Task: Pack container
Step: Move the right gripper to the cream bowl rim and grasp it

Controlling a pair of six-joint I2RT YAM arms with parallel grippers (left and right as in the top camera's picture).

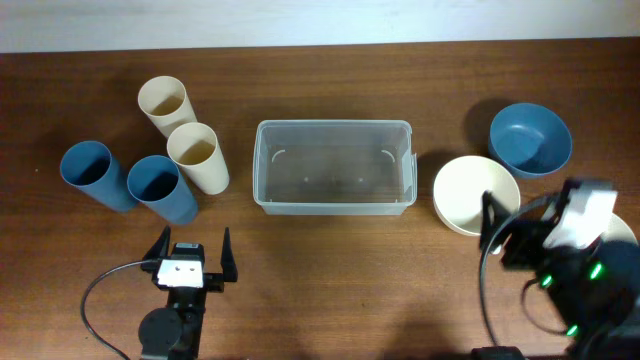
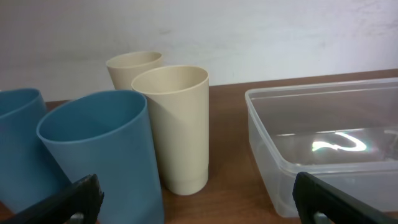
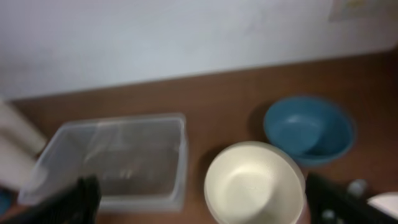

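The clear plastic container [image 1: 333, 165] stands empty at the table's middle; it also shows in the left wrist view [image 2: 329, 140] and the right wrist view [image 3: 115, 162]. Two cream cups [image 1: 198, 157] [image 1: 164, 103] and two blue cups [image 1: 160, 187] [image 1: 95, 175] stand to its left. A cream bowl [image 1: 470, 193] and a blue bowl [image 1: 529, 139] sit to its right. My left gripper [image 1: 192, 260] is open and empty, near the front edge below the cups. My right gripper [image 1: 505, 235] is open and empty, raised just in front of the cream bowl [image 3: 255, 183].
A white round object [image 1: 622, 232] shows partly under the right arm at the far right. A black cable [image 1: 100, 295] loops beside the left arm. A white wall runs behind the table's far edge.
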